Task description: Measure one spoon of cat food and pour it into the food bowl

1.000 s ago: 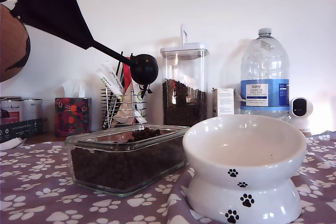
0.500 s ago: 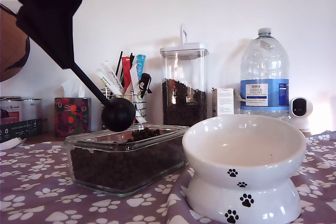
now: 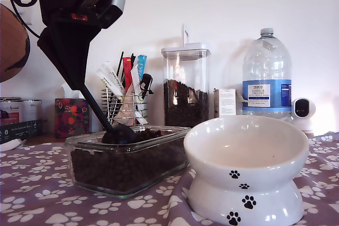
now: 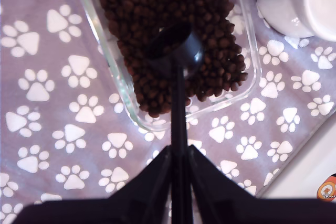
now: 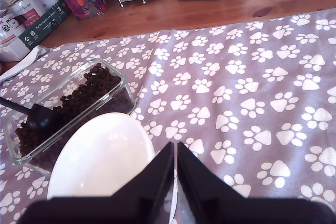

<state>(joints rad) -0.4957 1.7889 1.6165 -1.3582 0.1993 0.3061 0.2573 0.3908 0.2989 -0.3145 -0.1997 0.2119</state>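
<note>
My first gripper (image 4: 178, 174) clamped on the spoon (image 4: 177, 77) handle, cup dipped into the cat food (image 4: 168, 3) in the clear glass dish (image 3: 127, 160). My second gripper (image 5: 175, 174) closed, empty, above the food bowl (image 5: 105, 156), just beside the dish.

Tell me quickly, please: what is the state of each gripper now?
My first gripper: closed on the spoon, its cup in the cat food.
My second gripper: closed, holding nothing.
</note>
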